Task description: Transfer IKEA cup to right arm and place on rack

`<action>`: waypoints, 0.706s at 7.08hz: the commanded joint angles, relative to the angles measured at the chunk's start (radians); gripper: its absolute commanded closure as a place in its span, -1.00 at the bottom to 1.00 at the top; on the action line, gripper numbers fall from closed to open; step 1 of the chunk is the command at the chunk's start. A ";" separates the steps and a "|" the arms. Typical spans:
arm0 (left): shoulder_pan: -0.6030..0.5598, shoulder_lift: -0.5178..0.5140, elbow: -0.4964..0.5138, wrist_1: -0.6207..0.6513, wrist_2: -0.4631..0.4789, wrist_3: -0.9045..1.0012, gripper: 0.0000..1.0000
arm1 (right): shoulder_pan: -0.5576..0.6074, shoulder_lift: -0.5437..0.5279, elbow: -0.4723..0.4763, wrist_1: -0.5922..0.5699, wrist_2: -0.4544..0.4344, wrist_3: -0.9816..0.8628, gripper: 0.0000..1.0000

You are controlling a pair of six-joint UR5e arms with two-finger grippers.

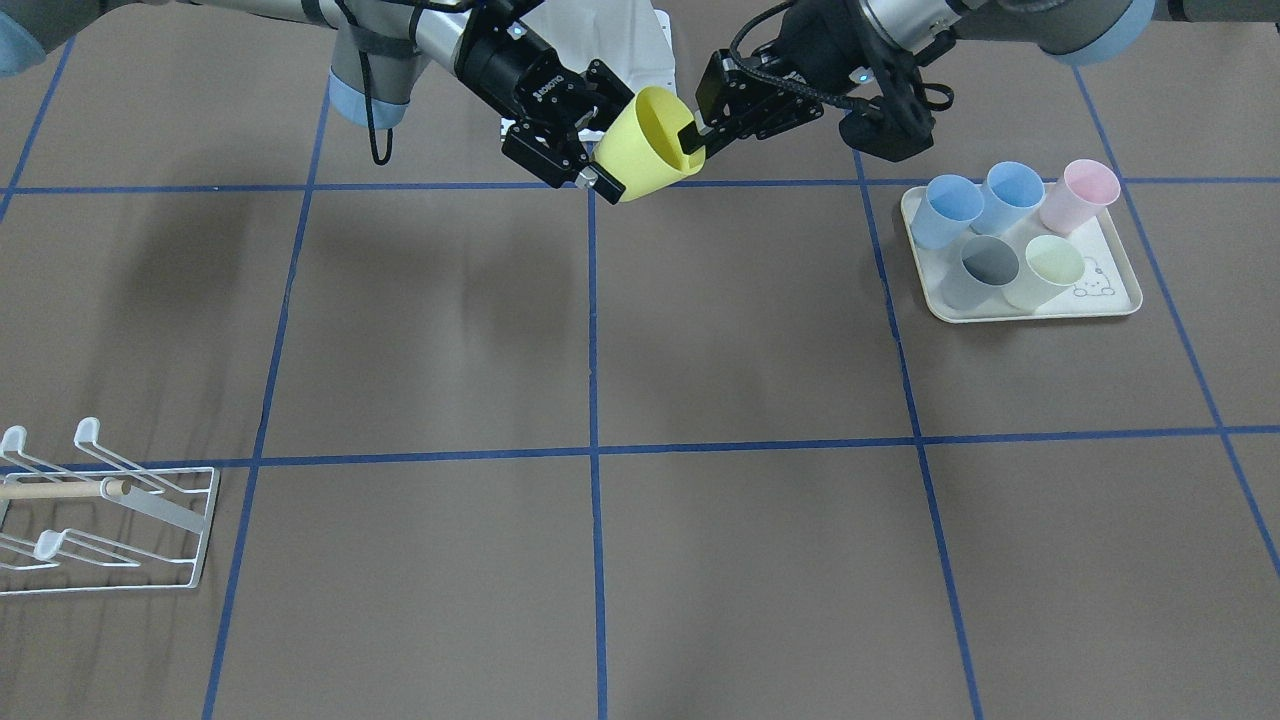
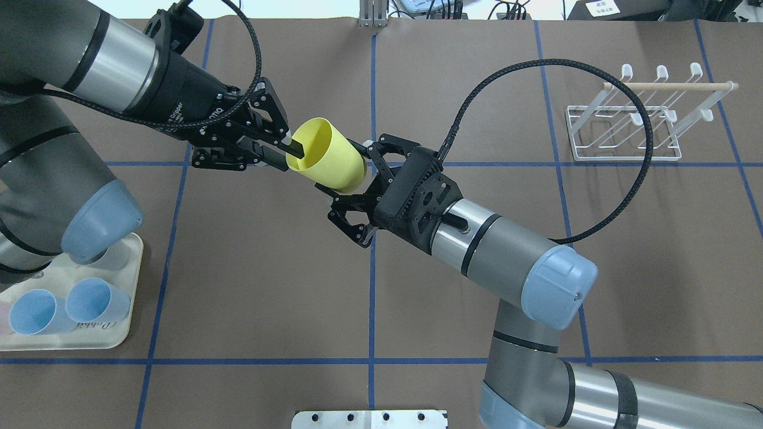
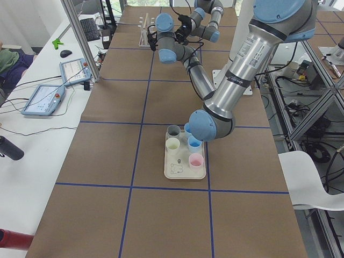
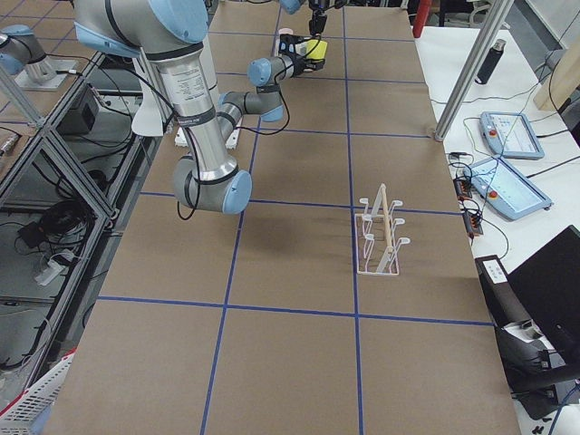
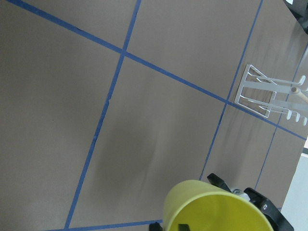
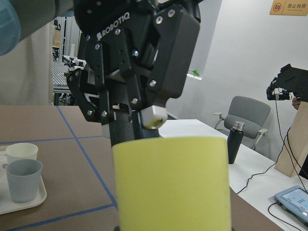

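Between the fingers of the left gripper (image 2: 290, 154) the rim of the yellow cup (image 2: 328, 156) is pinched, one finger inside, so its base is offered to the right gripper (image 2: 346, 170). Its jaws are spread astride the smooth, tapered plastic — they are now closed on it. Well beyond, the white wire rack (image 2: 626, 128) is left bare.

The yellow cup (image 2: 331, 158) hangs tipped on its side above the bench (image 2: 250, 262), rim nipped by the left pincer (image 2: 290, 152), between the cream tray (image 2: 132, 286) and the rack (image 2: 638, 118), an empty white wire frame with slanted, tabbed prongs and a pale wooden dowel, standing far from that tray.
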 commanded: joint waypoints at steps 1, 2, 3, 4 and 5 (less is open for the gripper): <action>-0.044 0.009 -0.002 0.003 -0.012 0.025 -1.00 | 0.002 -0.002 0.000 0.000 -0.001 0.003 0.22; -0.078 0.024 -0.004 0.004 -0.014 0.042 -1.00 | 0.006 0.000 0.002 -0.002 -0.002 0.012 0.24; -0.111 0.061 -0.006 0.006 -0.014 0.085 -1.00 | 0.024 -0.002 0.008 -0.012 -0.008 0.026 0.26; -0.151 0.109 -0.006 0.008 -0.014 0.141 -1.00 | 0.060 -0.006 0.011 -0.071 -0.007 0.091 0.34; -0.191 0.170 -0.006 0.009 -0.014 0.228 -1.00 | 0.097 -0.006 0.038 -0.197 -0.002 0.107 0.44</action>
